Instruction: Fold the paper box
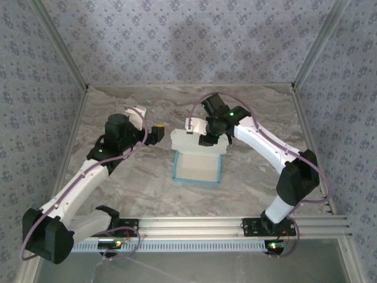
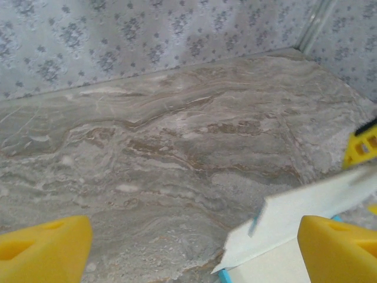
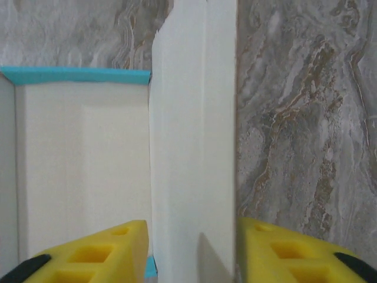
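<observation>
Right hand [image 3: 191,236] straddles paper box [image 3: 82,165] wall.

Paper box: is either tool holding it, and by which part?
Right tool straddles the paper box at its raised far flap; a firm grip cannot be told. Left tool is open, holding nothing.

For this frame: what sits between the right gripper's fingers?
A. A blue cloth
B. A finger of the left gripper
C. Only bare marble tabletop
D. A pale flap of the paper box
D: in the right wrist view a pale flap of the paper box stands in the gap of the right gripper, with its yellow fingers on either side.
</observation>
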Robot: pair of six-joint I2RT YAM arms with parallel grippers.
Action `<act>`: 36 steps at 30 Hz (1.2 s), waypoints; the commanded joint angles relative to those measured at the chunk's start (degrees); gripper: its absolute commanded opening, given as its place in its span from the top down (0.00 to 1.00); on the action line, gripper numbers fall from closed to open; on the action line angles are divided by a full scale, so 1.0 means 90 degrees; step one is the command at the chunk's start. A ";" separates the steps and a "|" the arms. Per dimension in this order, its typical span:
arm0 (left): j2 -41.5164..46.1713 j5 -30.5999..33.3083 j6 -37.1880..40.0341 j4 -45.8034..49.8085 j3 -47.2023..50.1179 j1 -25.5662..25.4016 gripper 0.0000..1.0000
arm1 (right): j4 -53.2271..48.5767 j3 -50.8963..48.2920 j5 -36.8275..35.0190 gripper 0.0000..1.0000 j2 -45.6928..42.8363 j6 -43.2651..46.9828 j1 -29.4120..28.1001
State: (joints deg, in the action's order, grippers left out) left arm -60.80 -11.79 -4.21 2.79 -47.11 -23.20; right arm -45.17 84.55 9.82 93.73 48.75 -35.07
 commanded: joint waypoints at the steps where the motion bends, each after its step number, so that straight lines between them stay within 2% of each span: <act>1: -0.0179 -0.0779 0.1130 -0.0024 -0.0405 0.0123 0.09 | 0.0338 0.0160 0.1023 0.47 -0.0396 -0.0130 0.0314; 4: -0.0243 -0.1194 0.1897 -0.0112 -0.0339 0.0172 0.11 | 0.1525 -0.0566 0.1382 0.40 -0.1202 -0.1069 0.0614; 6: -0.0404 -0.1582 0.2397 -0.0022 -0.0401 0.0221 0.11 | 0.2530 -0.1314 0.1148 0.40 -0.1812 -0.1726 0.0712; 8: -0.0776 -0.2115 0.2842 0.0424 -0.0677 0.0299 0.12 | 0.2826 -0.1745 0.0777 0.41 -0.2317 -0.2173 0.0740; 10: -0.1187 -0.2493 0.2792 0.0684 -0.0983 0.0405 0.14 | 0.2810 -0.2277 0.0398 0.43 -0.2728 -0.2731 0.0791; 12: -0.1543 -0.3034 0.2768 0.0888 -0.1267 0.0526 0.19 | 0.2917 -0.2765 0.0359 0.44 -0.3253 -0.3315 0.0965; 16: -0.1854 -0.3113 0.2797 0.0705 -0.1193 0.0669 0.24 | 0.3166 -0.3901 0.0158 0.48 -0.4168 -0.4211 0.1297; 18: -0.1867 -0.3180 0.2549 0.0256 -0.0877 0.0759 0.25 | 0.3133 -0.4194 0.0410 0.50 -0.4281 -0.4267 0.1406; 24: -0.1955 -0.3318 0.1899 -0.0903 -0.0163 0.0748 0.27 | 0.3425 -0.4578 0.0418 0.51 -0.3955 -0.4566 0.1409; 28: -0.2089 -0.3193 0.1999 -0.0996 -0.0132 0.0590 0.25 | 0.3843 -0.4890 0.0071 0.45 -0.3806 -0.4823 0.1412; 31: -0.2351 -0.3109 0.2030 -0.0930 -0.0311 0.0460 0.20 | 0.4087 -0.5027 -0.0310 0.41 -0.3729 -0.4929 0.1411; 36: -0.2620 -0.2992 0.2170 -0.0925 -0.0386 0.0285 0.19 | 0.4068 -0.4954 -0.0539 0.36 -0.3469 -0.4785 0.1477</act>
State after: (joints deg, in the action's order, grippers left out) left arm -83.70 -38.72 14.09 -3.75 -48.16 -19.99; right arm -10.33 39.55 7.46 61.47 6.17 -22.44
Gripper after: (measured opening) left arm 0.814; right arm 0.639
